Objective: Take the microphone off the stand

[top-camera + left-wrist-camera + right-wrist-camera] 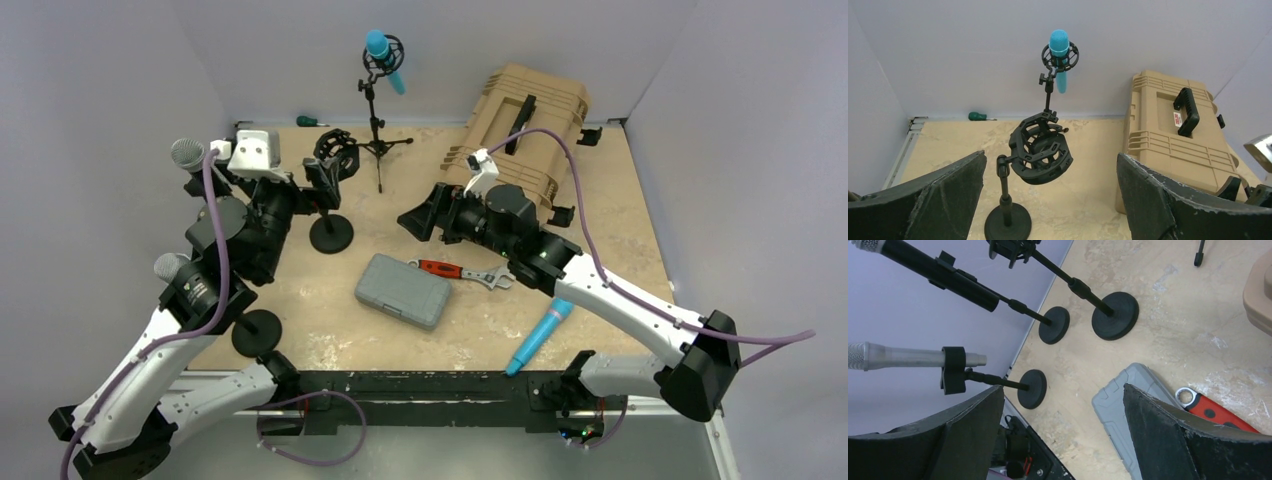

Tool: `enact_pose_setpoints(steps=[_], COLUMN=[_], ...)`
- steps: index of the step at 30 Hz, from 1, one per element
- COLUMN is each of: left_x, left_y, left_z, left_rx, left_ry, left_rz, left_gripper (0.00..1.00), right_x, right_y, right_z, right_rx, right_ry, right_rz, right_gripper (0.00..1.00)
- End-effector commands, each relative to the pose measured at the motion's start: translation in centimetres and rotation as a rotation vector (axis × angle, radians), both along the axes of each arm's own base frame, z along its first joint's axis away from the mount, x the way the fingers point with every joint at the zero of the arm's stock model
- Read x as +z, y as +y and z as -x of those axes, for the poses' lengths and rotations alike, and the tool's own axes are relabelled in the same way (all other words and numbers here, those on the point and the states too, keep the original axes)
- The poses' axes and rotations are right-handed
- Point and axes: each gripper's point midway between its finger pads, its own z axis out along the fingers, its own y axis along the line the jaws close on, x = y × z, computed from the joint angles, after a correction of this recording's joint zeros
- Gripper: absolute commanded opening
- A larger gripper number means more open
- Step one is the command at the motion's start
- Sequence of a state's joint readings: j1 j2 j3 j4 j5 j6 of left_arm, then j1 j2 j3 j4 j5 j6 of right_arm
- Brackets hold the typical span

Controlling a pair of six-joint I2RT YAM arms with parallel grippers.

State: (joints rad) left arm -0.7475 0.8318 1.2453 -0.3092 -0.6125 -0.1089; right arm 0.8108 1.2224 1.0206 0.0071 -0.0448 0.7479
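A blue microphone [383, 58] sits in a black shock mount on a tripod stand [377, 140] at the back; it also shows in the left wrist view [1059, 55]. Nearer stands an empty shock mount [1040, 149] on a round-based stand [331, 234]. Two grey-headed microphones [187, 153] [170, 266] sit in clips on stands at the left; the right wrist view shows them as a black-handled one [938, 272] and a silver one [908, 357]. My left gripper [318, 183] is open and empty just short of the empty shock mount. My right gripper [422, 220] is open and empty above the table's middle.
Another blue microphone [540, 335] lies on the table near the front edge. A grey case [403, 290] and a red-handled wrench [460, 271] lie mid-table. A tan hard case [520, 125] stands at the back right. A green screwdriver [307, 121] lies by the back wall.
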Motion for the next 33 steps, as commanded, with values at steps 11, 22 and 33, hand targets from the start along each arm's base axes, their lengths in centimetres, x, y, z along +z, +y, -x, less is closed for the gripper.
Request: enact_pose_setpoints(steps=[11,22,33], left_x=[0.8,2.0,1.0], left_y=[1.0,2.8,0.7], left_z=[0.0,1.3,0.0], left_rx=[0.045,0.075,0.028], left_ry=[-0.022,-0.084,-0.009], left_rz=[-0.036,-0.015,-0.058], left_gripper=[1.0,1.0,1.0], right_x=[4.9,7.7,7.3], right_y=[3.2,9.6,11.8], right_z=[-0.7,-6.5,-8.0], right_rx=[0.075,0.043,0.032], right_ry=[-0.026,-0.001,0.001], right_rz=[-0.15,-0.302,-0.329], right_gripper=[0.87,0.97,0.99])
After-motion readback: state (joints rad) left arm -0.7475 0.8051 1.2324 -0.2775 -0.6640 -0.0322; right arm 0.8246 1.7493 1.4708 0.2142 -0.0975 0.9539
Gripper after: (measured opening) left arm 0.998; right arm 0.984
